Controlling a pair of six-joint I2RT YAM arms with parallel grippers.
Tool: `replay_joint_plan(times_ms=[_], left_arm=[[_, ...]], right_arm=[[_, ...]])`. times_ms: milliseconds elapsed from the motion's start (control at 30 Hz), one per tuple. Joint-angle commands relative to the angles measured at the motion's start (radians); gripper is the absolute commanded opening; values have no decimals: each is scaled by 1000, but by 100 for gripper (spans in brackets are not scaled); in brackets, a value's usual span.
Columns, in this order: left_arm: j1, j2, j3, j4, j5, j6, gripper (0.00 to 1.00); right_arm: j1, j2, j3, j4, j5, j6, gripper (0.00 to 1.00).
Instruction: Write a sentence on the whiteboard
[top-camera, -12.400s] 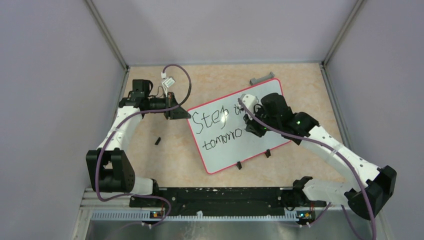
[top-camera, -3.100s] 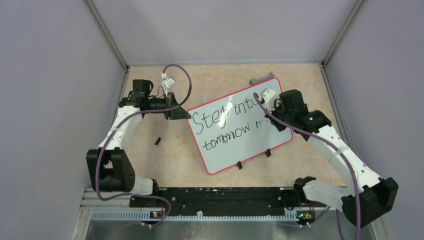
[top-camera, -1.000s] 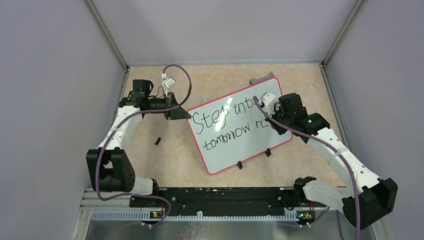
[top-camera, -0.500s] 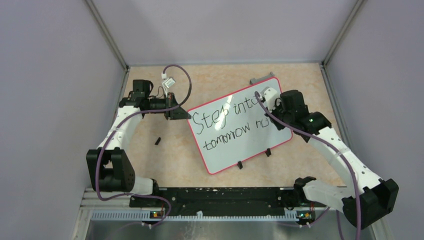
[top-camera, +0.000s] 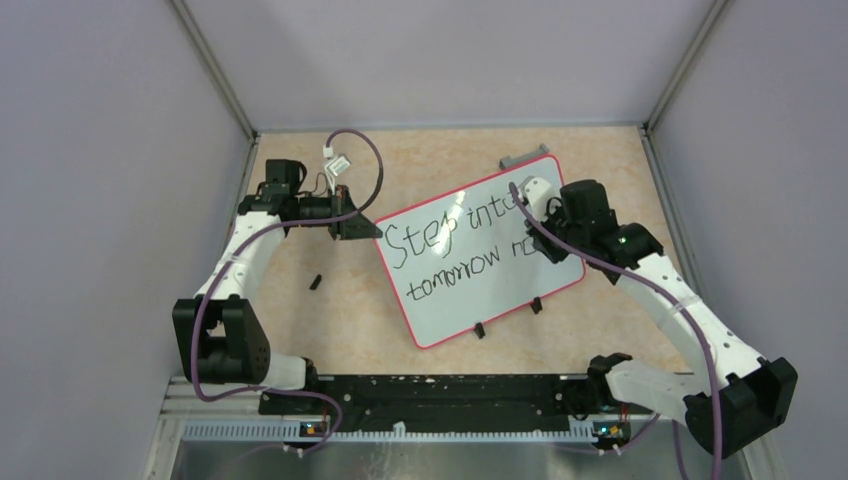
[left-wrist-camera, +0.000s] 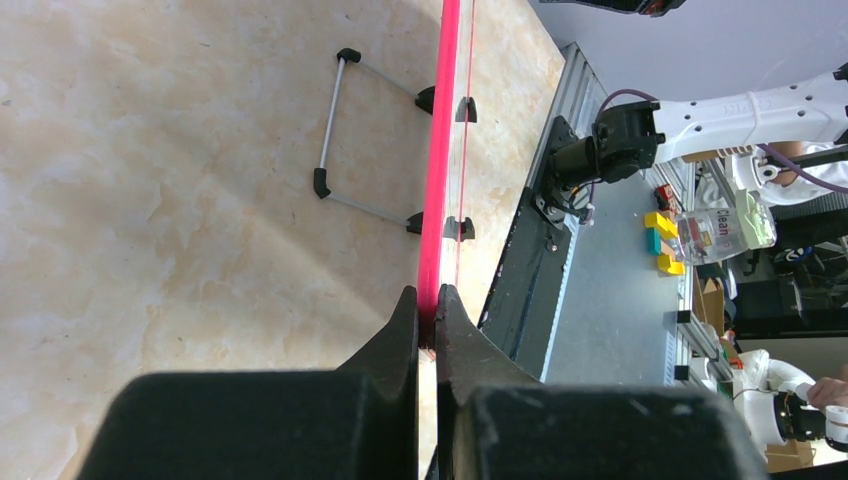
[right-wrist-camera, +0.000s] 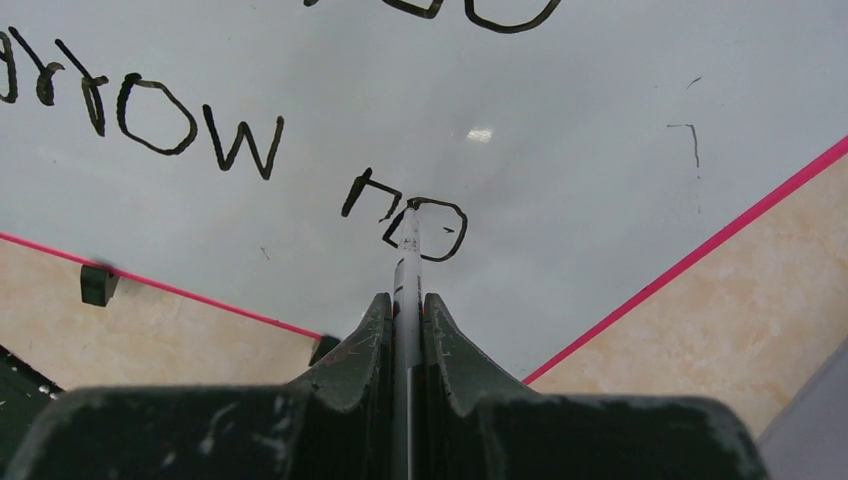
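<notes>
Since half a second ago, your right gripper (right-wrist-camera: 405, 300), clenched on the marker (right-wrist-camera: 408, 255), has rounded an "o" just ahead; your left gripper (left-wrist-camera: 427, 297) pinches the whiteboard (left-wrist-camera: 440, 150) by its rim.

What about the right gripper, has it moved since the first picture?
Yes. The right gripper has gone rightward over the whiteboard, from between its two clips to about level with the right-hand clip.

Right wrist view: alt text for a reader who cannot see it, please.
The right gripper, shut on a thin marker, holds its tip to the whiteboard at the letters "no", after "w" in the sentence. The board's pink rim and the tan table show below.
</notes>
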Motion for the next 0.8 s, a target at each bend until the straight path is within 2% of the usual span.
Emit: replay_joint_plan(times_ms=[0,200,467,767], left_arm=[[-13,10,-6,7,-32,49,0],[-12,8,-9,7,-33,52,0],[-14,9,-7,6,-33,54,0],[-13,10,-4,7,-33,49,0]], right_arm=[[-7,0,34,-16,-22,-4,0],[-29,-17,81,-53,-52,12,0],[-181,-22,89,-82,-143,-39,0],[-188,-16,56,-35,-109,-55,0]])
